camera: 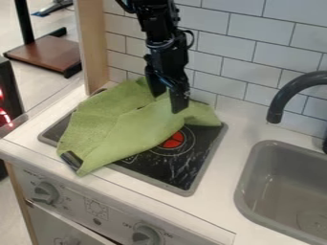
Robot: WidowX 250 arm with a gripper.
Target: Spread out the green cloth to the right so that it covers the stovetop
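Toy kitchen seen at a slant from above. Black robot arm, cut off by top edge, hangs down w/ its two-finger gripper [168, 103] over a crumpled green cloth [121, 136]. Fingers stand apart, tips at the cloth's upper R part; can't tell if any fabric is pinched btwn them. Cloth is draped over the L and rear of a black stovetop [178, 173] w/ grey rim, hiding much of it and part of a red burner marking [173, 140]. A small dark piece [72, 160] shows at cloth's front L corner; unclear what it is. To R, a grey sink basin [281, 186], cut off at R and bottom; dark curved faucet [281, 98] above it, also cropped at R. Below, front panel has two grey knobs, the R one [146, 235] cut by bottom edge. White tile wall [217, 52] behind.
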